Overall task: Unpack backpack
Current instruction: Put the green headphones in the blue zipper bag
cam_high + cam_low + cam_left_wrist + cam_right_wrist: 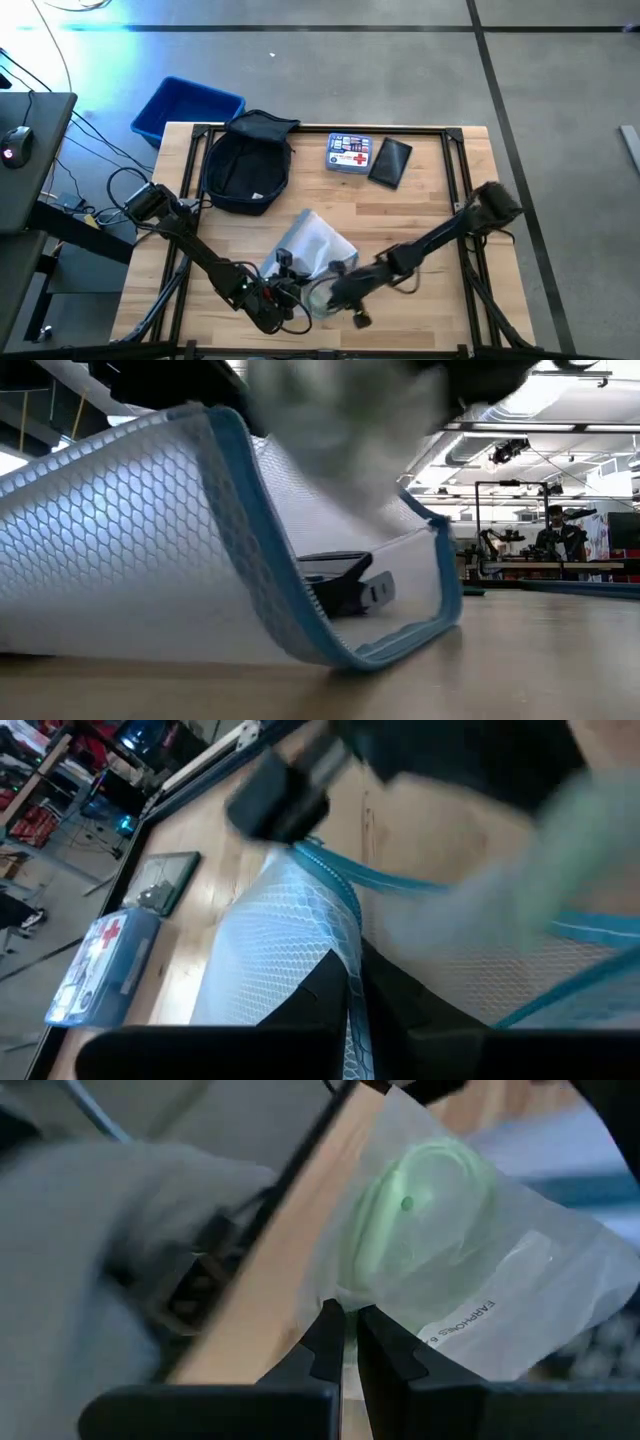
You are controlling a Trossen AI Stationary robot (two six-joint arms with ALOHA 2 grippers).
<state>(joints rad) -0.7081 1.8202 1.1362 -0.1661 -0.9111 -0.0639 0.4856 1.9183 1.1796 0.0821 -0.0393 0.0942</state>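
Overhead straight down, low table-level — both on the mesh pouch [312, 243].

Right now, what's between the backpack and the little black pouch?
The first-aid kit sits between the backpack and the black pouch, seen in the high view.

The robot has 2 long, thin black arms, the left arm [190, 245] and the right arm [440, 240]. Each starts at a chunky black block (the base) and bends at round joints. Thin black cables loop beside them. Their fingers [325, 1345] are flat, black and pointed.
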